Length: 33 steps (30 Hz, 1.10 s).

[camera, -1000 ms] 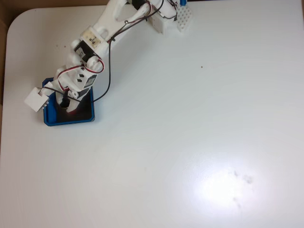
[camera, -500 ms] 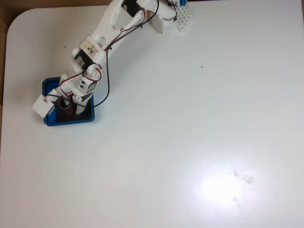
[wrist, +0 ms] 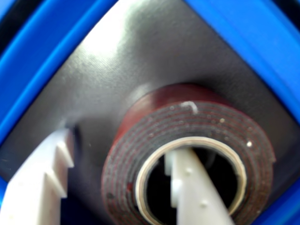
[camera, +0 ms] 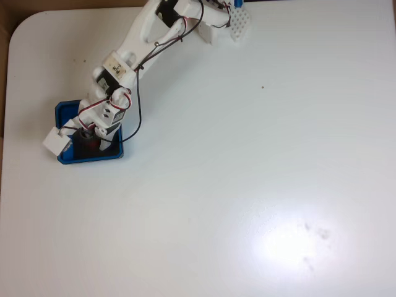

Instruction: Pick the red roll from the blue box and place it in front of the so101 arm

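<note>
**Gripper straddling the roll's wall inside the blue box**

The red roll (wrist: 187, 154) lies flat on the black floor of the blue box (wrist: 253, 33), its grey-white core and dark hole facing up in the wrist view. One white finger (wrist: 194, 187) of the gripper (wrist: 112, 187) reaches down into the roll's hole, while the other, notched finger sits just outside the roll on the left, so the jaws are spread with the roll's wall between them; whether they press on it cannot be told.

In the fixed view the roll (camera: 90, 143) shows as a small dark-red patch under the wrist, inside the blue box (camera: 93, 156) at the left side of the white table (camera: 247, 185). The so101 arm (camera: 133, 43) stretches from its base at the far edge down-left to the box.
</note>
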Available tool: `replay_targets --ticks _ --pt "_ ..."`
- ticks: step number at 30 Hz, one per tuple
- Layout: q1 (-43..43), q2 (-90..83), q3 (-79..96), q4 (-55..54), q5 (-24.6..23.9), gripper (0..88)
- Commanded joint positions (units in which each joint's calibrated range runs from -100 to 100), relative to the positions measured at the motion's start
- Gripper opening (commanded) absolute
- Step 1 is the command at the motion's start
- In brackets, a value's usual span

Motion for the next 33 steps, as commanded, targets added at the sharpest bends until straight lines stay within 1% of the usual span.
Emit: replay_targets --ticks 1,6,8,20,28,33 --pt "0.24 -0.73 -2.89 -1.06 0.45 12.8" --pt "0.05 -0.64 -2.89 -1.06 0.45 2.7" --pt "0.05 -0.64 -2.89 -1.06 0.45 0.8" --pt "0.24 -3.82 -2.71 -0.73 0.45 0.5" --pt "0.15 -14.02 0.26 -0.64 0.45 0.5" --pt "-1.32 -24.05 7.98 -0.56 0.45 0.5"
